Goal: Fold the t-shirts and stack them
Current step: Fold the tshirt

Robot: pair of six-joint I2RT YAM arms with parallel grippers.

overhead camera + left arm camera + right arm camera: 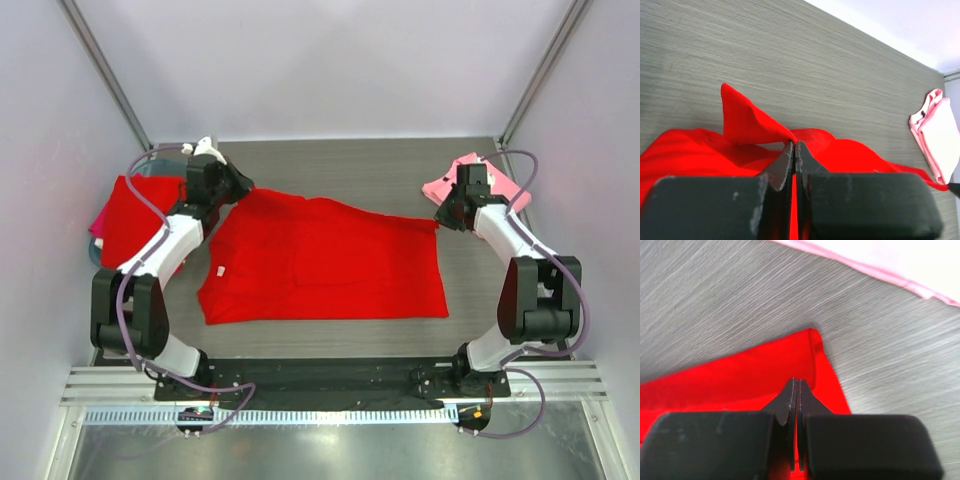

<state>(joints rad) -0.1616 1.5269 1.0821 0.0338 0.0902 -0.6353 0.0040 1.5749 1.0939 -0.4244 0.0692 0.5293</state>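
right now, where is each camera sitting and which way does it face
Top external: fixed above and behind the robot, looking down on the table; left arm and right arm show, bases at the bottom.
Left wrist: on the left arm, looking along the shut left gripper, which pinches the red t-shirt, across the table toward the pink t-shirt.
Right wrist: on the right arm, looking down past the shut right gripper, clamped on the red t-shirt's corner.
Shared: both wrist views show the red t-shirt, the table and the pink t-shirt.
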